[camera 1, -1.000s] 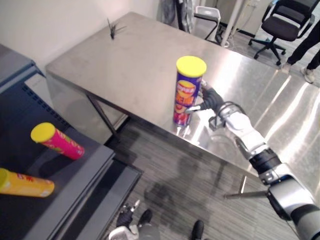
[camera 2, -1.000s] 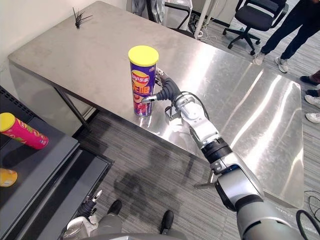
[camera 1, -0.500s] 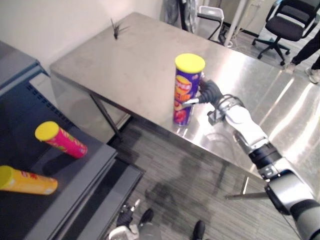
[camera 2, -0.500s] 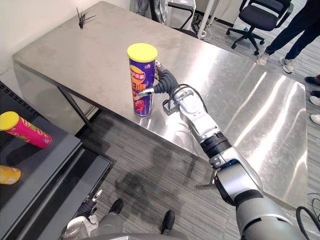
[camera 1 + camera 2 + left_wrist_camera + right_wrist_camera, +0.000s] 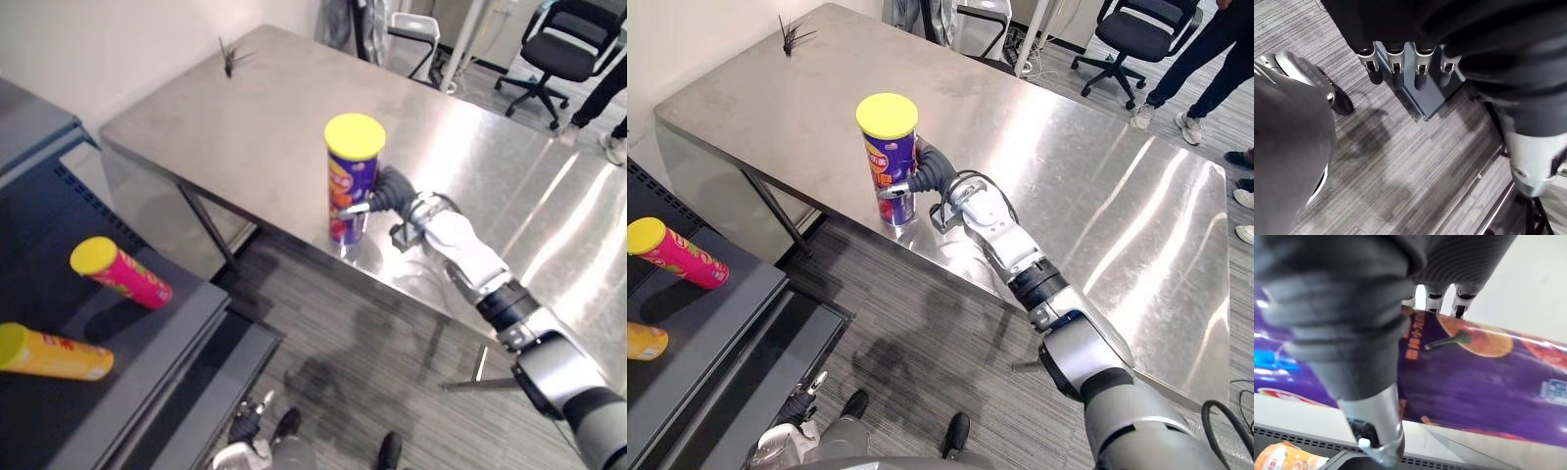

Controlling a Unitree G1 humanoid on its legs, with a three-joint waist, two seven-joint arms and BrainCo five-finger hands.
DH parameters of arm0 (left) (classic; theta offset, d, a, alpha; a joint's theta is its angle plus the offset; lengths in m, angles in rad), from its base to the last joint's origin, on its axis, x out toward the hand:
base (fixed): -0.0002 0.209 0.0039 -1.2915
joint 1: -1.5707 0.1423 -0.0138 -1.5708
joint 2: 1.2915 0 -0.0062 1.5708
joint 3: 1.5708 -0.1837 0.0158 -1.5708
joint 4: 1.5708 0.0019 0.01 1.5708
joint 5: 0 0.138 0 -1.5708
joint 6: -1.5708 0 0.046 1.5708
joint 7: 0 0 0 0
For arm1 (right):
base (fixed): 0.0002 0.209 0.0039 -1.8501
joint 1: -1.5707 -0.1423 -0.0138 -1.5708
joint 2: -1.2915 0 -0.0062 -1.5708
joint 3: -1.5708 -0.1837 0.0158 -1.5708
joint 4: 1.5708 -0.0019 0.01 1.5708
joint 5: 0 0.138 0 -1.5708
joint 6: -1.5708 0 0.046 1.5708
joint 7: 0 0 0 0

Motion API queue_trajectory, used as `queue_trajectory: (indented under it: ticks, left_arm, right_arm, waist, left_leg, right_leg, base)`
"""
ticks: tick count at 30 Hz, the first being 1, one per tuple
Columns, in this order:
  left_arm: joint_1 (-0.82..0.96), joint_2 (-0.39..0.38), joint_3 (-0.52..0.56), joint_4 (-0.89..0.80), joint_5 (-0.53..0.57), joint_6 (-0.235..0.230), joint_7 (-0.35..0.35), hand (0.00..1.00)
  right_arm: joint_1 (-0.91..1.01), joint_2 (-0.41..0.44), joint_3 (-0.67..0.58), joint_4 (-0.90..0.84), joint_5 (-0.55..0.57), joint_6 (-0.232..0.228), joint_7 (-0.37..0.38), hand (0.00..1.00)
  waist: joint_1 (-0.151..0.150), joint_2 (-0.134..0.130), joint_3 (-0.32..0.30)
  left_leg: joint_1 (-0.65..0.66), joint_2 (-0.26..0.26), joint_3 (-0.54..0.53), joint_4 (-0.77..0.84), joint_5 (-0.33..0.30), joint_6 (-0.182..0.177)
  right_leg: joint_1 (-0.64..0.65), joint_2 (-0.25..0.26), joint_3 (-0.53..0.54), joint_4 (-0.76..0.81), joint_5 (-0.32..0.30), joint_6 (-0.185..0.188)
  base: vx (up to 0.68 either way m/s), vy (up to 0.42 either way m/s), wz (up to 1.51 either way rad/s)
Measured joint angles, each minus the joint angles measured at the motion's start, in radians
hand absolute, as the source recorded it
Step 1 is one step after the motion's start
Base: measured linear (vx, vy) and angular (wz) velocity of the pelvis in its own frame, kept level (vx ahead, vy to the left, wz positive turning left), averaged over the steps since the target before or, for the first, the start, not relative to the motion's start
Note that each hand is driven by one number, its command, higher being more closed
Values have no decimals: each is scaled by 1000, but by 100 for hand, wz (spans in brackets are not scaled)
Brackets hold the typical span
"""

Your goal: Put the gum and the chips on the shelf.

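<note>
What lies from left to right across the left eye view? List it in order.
Orange can → pink can, both standing on the dark shelf → small black object → purple chips can → right hand gripping it → office chair.

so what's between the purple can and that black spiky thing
Nothing: bare table from purple can to black spiky thing, seen in the left eye view.

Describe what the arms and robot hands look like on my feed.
The right arm is silver-grey in segments, with a black band. The right robot hand wears a dark ribbed cover; the left robot hand shows silver fingers with dark tips.
</note>
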Motion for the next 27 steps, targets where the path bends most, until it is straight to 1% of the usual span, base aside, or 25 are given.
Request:
queue_trajectory:
  ticks: [11,18,21,22,23,25,26,27]
  left_arm:
    - [0,1,-1,0,0,0,0,0]
    - [0,2,1,1,8,2,0,0]
    - [1,3,8,1,13,8,0,0]
    - [4,4,11,0,13,14,-1,0]
    - [10,8,12,0,13,15,-1,0]
    - [10,8,17,0,18,22,0,0]
    - [18,9,30,1,44,22,1,0]
    - [18,10,31,1,50,22,1,0]
  right_arm:
    - [0,0,24,0,0,-8,5,100]
    - [20,-4,26,-14,5,-1,4,100]
    - [84,-29,26,-131,32,9,6,100]
    - [118,-44,24,-206,53,9,9,100]
    - [143,-47,21,-275,78,9,12,100]
    - [186,-47,-6,-368,93,7,26,100]
    - [228,-48,-37,-456,125,-1,43,100]
    - [249,-50,-55,-490,132,-8,50,100]
  waist:
    - [0,0,0]
    - [-1,-2,2]
    - [-6,-3,2]
    - [-16,-3,2]
    - [-31,-3,1]
    - [-40,-4,1]
    - [-56,-4,0]
    - [-59,-4,0]
  left_leg:
    - [4,1,3,0,0,0]
    - [28,2,12,-4,0,0]
    - [39,4,29,-6,0,0]
    - [41,4,31,-7,0,0]
    - [46,5,36,-9,0,0]
    - [62,9,56,-15,0,0]
    - [77,9,62,-20,0,1]
    - [84,10,68,-22,-1,1]
  right_leg:
    - [2,0,2,2,0,0]
    - [18,0,11,4,0,0]
    - [17,0,26,8,0,0]
    - [18,0,29,9,0,0]
    - [18,0,33,10,0,0]
    - [19,2,52,13,0,0]
    - [26,1,61,14,0,0]
    - [29,1,66,14,0,0]
  base:
    - [0,0,0]
    - [-7,0,-3]
    - [-12,0,-12]
    - [-7,-1,-7]
    - [-6,-1,-12]
    - [-7,-2,-24]
    - [-6,-2,-25]
    - [-6,3,-22]
